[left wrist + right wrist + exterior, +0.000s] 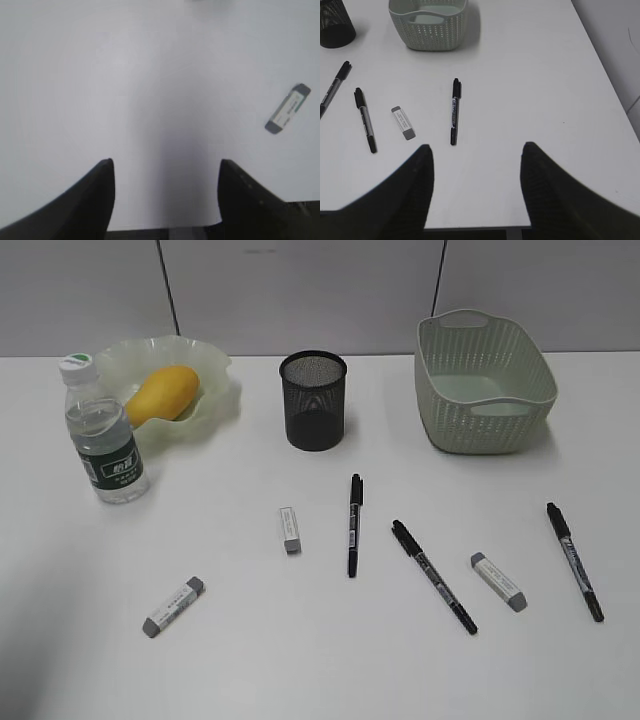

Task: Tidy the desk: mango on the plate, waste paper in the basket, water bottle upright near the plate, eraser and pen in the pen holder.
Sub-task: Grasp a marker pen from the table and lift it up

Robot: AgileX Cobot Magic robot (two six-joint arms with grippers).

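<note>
Eraser (288,109) lies diagonally, ahead-right of my left gripper (165,170), the nearer arm; I see both grippers' jaws open, empty.

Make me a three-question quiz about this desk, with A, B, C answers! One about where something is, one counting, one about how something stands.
1. Where is the mango?
A. in the basket
B. on the plate
C. in the pen holder

2. How many pens lie on the desk?
A. one
B. three
C. five

3. How is the water bottle?
A. upright
C. lying down
B. upside down

Answers: 1 B, it rests in the wavy plate. 2 B, three black pens lie there. 3 A, its white cap points up.
</note>
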